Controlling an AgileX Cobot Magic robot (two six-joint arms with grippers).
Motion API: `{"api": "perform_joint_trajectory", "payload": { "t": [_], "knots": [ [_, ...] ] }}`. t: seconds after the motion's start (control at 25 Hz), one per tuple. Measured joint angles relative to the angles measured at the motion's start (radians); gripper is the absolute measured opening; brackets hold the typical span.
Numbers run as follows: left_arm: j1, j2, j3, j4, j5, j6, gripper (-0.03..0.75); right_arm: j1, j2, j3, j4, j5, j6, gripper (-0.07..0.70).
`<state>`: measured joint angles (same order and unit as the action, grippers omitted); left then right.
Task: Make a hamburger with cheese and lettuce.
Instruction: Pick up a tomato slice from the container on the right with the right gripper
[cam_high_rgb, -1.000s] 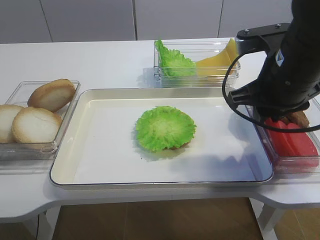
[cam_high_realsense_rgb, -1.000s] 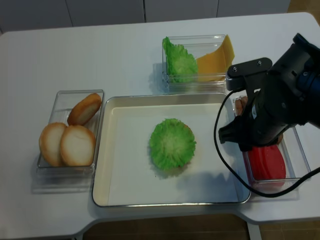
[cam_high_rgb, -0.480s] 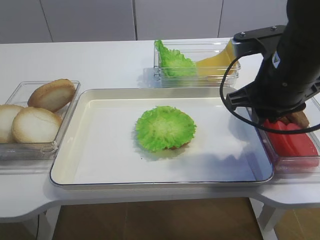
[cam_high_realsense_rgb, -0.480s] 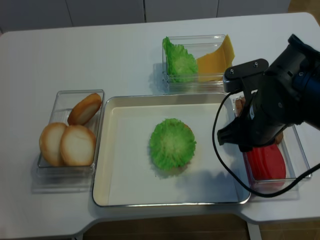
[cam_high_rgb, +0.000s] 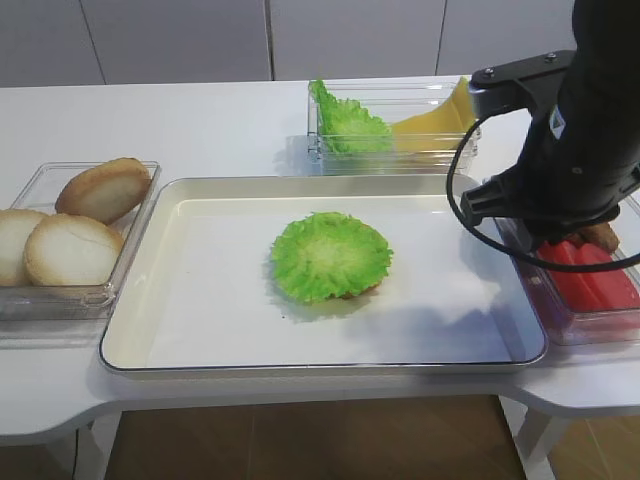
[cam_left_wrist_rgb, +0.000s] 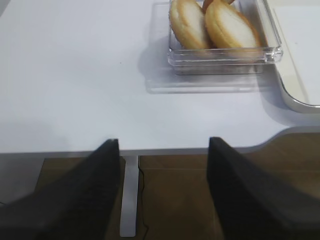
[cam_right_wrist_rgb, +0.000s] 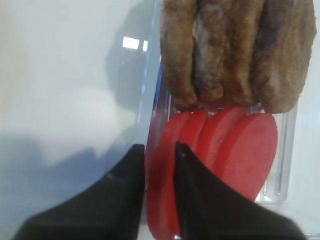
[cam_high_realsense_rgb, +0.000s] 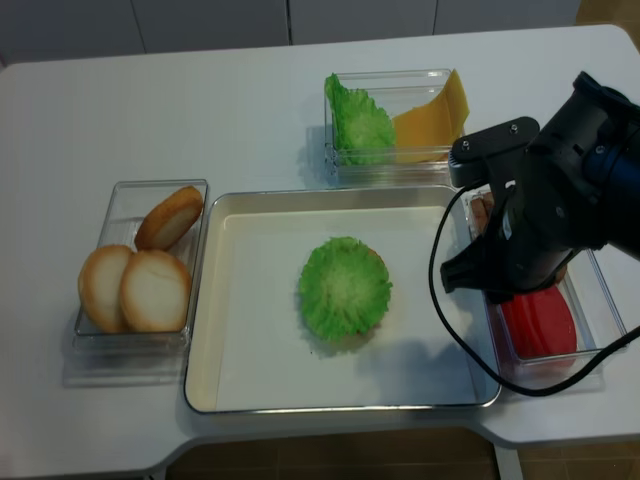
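Right wrist view: I see my right gripper (cam_right_wrist_rgb: 155, 165), jaws narrow, straddling a thin red tomato slice (cam_right_wrist_rgb: 162, 190) in the clear bin; grip unconfirmed.
Burger: tan bun under frilly green lettuce (cam_high_rgb: 331, 255), mid-tray.
Cheese (cam_high_realsense_rgb: 432, 120): thin, floppy yellow slices, back bin; I'd pinch a corner.
Room: bin walls close, tray (cam_high_rgb: 200, 330) roomy.
L gripper (cam_left_wrist_rgb: 162, 192): wide, empty.

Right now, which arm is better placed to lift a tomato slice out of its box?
Right. The right gripper already straddles a red tomato slice in that box, while the left gripper hangs off the table's near edge.
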<state>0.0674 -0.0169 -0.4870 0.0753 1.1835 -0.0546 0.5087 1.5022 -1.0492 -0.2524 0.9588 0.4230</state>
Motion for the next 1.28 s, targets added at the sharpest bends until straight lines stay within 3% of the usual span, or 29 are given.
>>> {"api": "perform_joint_trajectory", "payload": {
  "t": [0.36, 1.28],
  "knots": [
    [0.0, 0.0, 0.0, 0.0, 0.0, 0.0, 0.416, 0.0, 0.002, 0.0, -0.004, 0.007, 0.0, 0.083],
    [0.0, 0.0, 0.0, 0.0, 0.0, 0.0, 0.416, 0.0, -0.076, 0.0, 0.007, 0.019, 0.016, 0.077]
  ]
}}
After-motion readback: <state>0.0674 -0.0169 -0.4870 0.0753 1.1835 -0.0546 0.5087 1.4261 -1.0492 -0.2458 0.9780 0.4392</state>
